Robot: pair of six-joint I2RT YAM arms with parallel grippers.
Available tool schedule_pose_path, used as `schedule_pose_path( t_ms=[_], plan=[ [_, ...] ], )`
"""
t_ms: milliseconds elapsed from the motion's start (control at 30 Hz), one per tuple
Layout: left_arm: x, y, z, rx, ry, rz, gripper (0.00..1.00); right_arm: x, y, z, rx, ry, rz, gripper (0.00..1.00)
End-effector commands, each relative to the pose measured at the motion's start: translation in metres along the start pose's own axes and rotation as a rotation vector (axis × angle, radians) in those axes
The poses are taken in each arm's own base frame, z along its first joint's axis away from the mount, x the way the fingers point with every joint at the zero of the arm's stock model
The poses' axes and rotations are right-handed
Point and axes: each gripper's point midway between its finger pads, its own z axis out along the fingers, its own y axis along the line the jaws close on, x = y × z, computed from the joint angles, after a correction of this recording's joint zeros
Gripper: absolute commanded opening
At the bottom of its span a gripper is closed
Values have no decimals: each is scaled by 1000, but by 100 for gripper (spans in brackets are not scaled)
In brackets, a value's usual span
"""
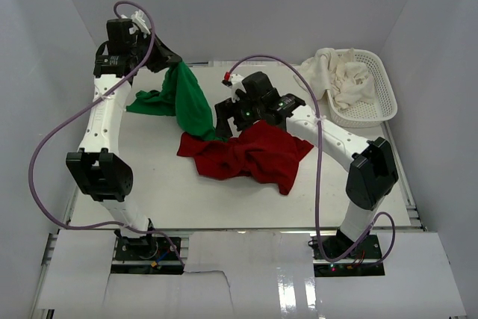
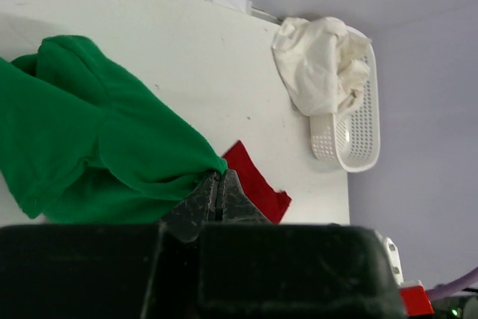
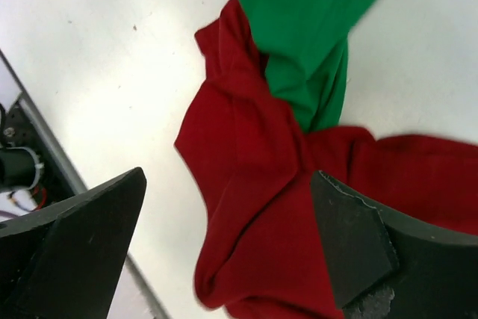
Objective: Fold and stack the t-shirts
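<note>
The bright green t-shirt (image 1: 191,104) hangs bunched from my left gripper (image 1: 170,58), which is raised at the back left and shut on its upper edge. Its lower end trails onto the deep red t-shirt (image 1: 255,153), which lies crumpled on the table's middle. In the left wrist view the fingertips (image 2: 210,184) pinch green cloth (image 2: 89,140), with a red corner (image 2: 258,184) beyond. My right gripper (image 1: 222,126) hovers open over the red shirt's left part. In the right wrist view its fingers (image 3: 351,244) straddle red cloth (image 3: 254,207) without touching it, and the green cloth (image 3: 306,20) is ahead.
A white slotted basket (image 1: 377,95) stands at the back right corner with a crumpled white cloth (image 1: 340,76) in it; the left wrist view shows the basket (image 2: 351,136) and the cloth (image 2: 317,65) too. Grey walls enclose the white table (image 1: 149,177).
</note>
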Motion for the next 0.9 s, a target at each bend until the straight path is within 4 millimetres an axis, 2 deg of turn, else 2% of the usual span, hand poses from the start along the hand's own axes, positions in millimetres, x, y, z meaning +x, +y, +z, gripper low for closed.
schedule_pose_path(
  t_ms=[0,100,267,333,367,433,467,533,600,667,700,733,800,833,867],
  plan=[
    [3,-51,-32,124,-35,45,0,-57,9,-7,-36,-272,-212,97],
    [13,-55,-35,140,-10,31,0,-71,7,3,-37,-337,-280,96],
    [30,-58,-41,161,30,8,0,-118,3,16,-8,-532,-358,94],
    [34,-58,-44,162,35,4,0,-129,0,21,5,-568,-366,93],
    [38,-58,-47,161,40,-3,0,-142,4,18,3,-596,-371,93],
    [43,-57,-49,163,51,-20,0,-148,3,28,-7,-596,-367,93],
    [48,-56,-50,165,64,-30,0,-160,8,25,-17,-621,-373,93],
    [54,-55,-51,171,83,-49,0,-164,6,34,-19,-621,-368,93],
    [63,-55,-53,183,102,-56,0,-176,11,33,-37,-654,-371,92],
    [67,-54,-56,187,109,-62,0,-175,11,41,-52,-642,-364,90],
    [71,-53,-57,187,117,-66,0,-185,15,38,-57,-659,-370,85],
    [73,-52,-58,187,120,-68,0,-184,13,46,-62,-645,-365,57],
    [76,-50,-58,181,123,-67,0,-183,13,51,-65,-616,-352,21],
    [76,-50,-58,180,122,-66,0,-186,13,50,-60,-621,-350,8],
    [75,-49,-57,179,120,-57,0,-184,14,49,-66,-617,-346,8]
  ],
)
